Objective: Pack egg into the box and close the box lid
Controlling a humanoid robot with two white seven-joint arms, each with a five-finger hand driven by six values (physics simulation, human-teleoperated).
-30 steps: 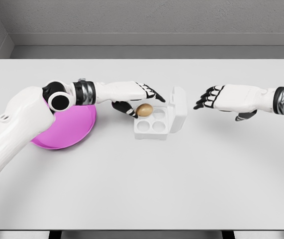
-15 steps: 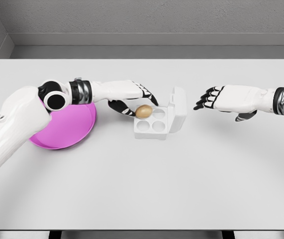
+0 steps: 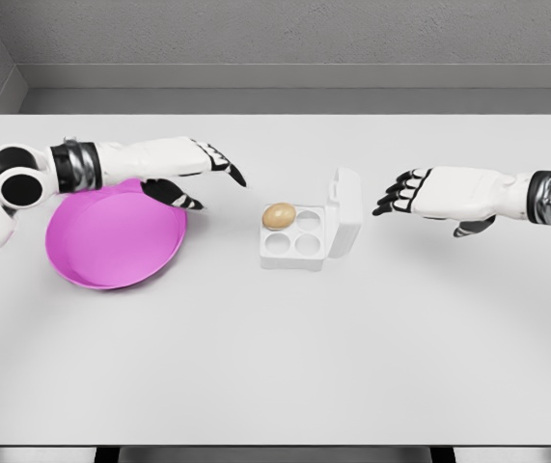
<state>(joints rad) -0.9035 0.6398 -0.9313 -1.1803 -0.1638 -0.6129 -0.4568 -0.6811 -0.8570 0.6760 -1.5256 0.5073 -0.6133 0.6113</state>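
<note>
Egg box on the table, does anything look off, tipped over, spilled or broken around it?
Nothing stands out. The egg sits whole in the back left cup of the box, whose lid stands open on the right. The pink plate lies flat. Left hand and right hand hover open, touching nothing.

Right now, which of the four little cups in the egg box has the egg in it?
The back-left cup of the white egg box holds the brown egg; the other three cups are empty.
</note>
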